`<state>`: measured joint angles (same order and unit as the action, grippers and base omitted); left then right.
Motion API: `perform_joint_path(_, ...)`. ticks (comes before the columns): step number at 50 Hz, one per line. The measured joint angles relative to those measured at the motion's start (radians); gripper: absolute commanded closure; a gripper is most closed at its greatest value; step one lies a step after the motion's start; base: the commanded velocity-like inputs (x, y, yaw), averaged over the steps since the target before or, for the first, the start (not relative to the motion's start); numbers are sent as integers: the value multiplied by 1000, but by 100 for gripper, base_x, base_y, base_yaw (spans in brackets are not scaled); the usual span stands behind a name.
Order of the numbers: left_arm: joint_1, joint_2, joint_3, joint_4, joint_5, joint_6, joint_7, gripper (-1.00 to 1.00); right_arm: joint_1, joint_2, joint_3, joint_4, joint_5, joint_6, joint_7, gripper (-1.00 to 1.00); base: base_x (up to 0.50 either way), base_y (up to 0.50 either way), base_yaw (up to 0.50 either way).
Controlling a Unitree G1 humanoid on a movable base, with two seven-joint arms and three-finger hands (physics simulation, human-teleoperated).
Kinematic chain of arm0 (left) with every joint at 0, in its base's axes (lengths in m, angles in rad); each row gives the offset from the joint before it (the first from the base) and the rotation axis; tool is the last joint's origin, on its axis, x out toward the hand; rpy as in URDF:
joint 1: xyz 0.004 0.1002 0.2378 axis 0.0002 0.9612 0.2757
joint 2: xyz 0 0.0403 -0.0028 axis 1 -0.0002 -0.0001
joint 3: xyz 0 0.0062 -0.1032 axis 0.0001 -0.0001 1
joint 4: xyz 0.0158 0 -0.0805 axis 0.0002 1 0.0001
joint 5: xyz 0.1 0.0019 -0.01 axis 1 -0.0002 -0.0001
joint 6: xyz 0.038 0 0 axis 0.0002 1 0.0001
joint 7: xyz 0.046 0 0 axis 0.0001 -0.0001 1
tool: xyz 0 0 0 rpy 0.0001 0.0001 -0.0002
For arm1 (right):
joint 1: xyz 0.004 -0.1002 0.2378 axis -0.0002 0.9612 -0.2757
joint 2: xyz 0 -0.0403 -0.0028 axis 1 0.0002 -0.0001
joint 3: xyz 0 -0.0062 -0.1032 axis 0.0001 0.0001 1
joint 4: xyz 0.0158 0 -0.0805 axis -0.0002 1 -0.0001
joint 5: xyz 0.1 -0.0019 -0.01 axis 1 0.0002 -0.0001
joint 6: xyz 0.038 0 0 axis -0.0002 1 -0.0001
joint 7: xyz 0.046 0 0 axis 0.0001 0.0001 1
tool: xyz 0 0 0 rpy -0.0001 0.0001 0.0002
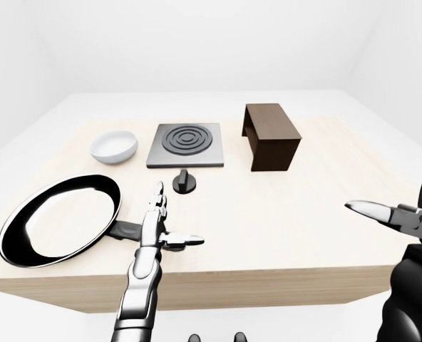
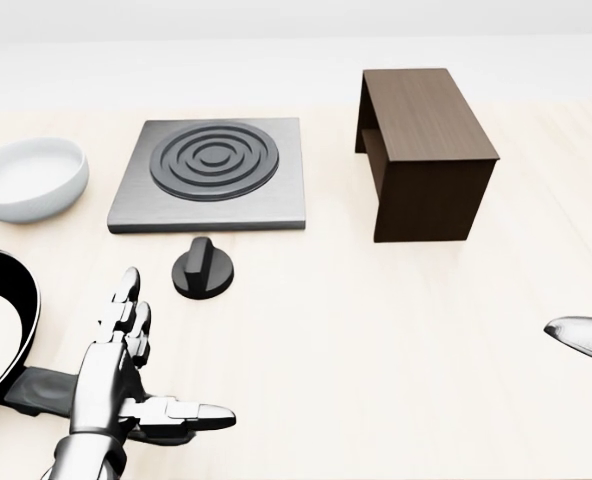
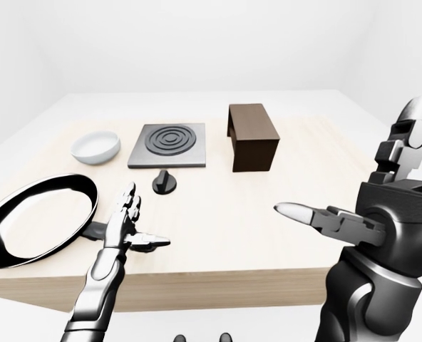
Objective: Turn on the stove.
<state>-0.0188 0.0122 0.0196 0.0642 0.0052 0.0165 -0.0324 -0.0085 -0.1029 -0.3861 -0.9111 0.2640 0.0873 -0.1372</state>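
Observation:
A grey square stove plate (image 2: 212, 174) with a dark ringed burner lies on the light wooden table (image 2: 376, 340). Its black knob (image 2: 203, 269) stands just below the plate in the head view. My left hand (image 2: 146, 360) is open, fingers stretched, below and left of the knob and apart from it. My right hand (image 3: 353, 185) is open and raised at the right of the right-eye view, far from the knob; only a fingertip (image 2: 584, 338) of it shows in the head view.
A black frying pan (image 1: 61, 217) lies at the left, its handle under my left hand. A white bowl (image 1: 114, 147) sits left of the stove. A dark brown wooden box (image 1: 271, 135) stands right of the stove.

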Motion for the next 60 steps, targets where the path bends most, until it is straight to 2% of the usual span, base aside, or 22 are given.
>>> perform_joint_path(23, 0, -1, -2, 9, 0, -6, 1, -100, 6, 1, -10, -19, 9, 0, 4, -100, 38, 0, 0)
perform_joint_path(42, -6, 0, -2, 29, 2, -17, 1, -100, 13, 5, -15, -35, 18, 0, 4, -100, 0, 0, 0)
perform_joint_path(60, -5, -7, -18, 83, 14, -39, -6, -100, 17, 6, -12, -38, 20, 0, 8, -100, 0, 0, 0)
